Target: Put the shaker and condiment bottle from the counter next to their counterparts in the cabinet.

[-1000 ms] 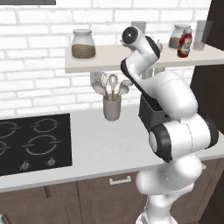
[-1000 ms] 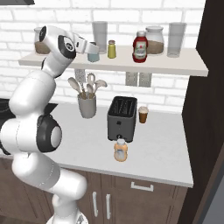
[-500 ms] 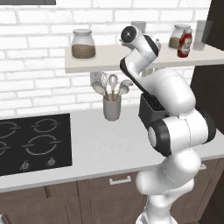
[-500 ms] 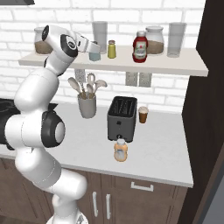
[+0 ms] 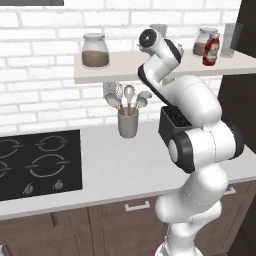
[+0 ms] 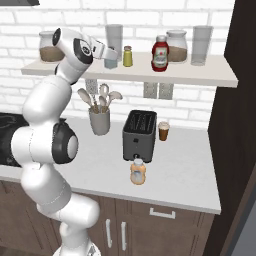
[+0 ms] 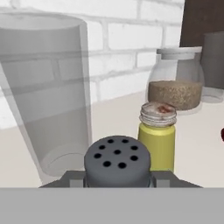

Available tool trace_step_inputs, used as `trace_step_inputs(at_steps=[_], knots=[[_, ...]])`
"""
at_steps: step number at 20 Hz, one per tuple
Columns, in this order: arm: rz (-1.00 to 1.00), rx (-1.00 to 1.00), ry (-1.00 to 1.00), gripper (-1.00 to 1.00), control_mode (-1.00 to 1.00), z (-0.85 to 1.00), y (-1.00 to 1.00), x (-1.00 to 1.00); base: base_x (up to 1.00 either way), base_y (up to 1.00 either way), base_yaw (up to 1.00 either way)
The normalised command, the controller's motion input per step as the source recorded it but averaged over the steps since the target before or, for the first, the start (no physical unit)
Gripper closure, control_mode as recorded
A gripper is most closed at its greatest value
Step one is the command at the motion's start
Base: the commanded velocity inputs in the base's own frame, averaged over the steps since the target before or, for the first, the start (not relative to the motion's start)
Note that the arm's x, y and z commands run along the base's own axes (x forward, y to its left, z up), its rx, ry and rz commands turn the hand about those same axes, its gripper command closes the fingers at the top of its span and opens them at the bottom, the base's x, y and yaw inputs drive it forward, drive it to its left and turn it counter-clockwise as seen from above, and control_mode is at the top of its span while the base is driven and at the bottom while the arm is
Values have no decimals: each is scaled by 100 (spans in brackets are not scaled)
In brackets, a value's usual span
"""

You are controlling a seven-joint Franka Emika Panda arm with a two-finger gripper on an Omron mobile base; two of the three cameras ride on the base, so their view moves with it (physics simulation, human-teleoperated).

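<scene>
Shaker (image 7: 117,160) sits clamped in the hand (image 6: 110,56), over the cabinet (image 6: 210,75) just short of the yellow-green shaker (image 7: 157,136). Best lowered straight, upright, clear of the tall glass (image 7: 46,92) alongside, before releasing.

Kitchen: hob (image 5: 35,162), toaster (image 6: 139,135), utensil crock (image 5: 128,123).

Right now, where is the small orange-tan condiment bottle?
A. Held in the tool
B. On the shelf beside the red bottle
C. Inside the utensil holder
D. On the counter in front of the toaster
D: the condiment bottle stands on the counter just in front of the toaster, not up on the shelf.
</scene>
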Motion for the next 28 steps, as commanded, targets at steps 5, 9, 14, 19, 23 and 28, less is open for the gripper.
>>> trace_step_inputs(at_steps=[5, 9, 14, 19, 23, 28], knots=[[0, 0, -7, 100, -100, -35, -11, 36, 0, 0, 0], [0, 0, -6, -100, -100, -53, -2, 16, 0, 0, 0], [0, 1, 0, -100, -100, -24, 0, -16, 0, 0, 0], [0, 4, 0, -100, -100, 0, 5, -53, 0, 0, 0], [3, 0, -6, -100, -100, 9, 18, -84, 0, 0, 0], [1, 0, -13, -100, -100, 12, 8, -90, 0, 0, 0]])
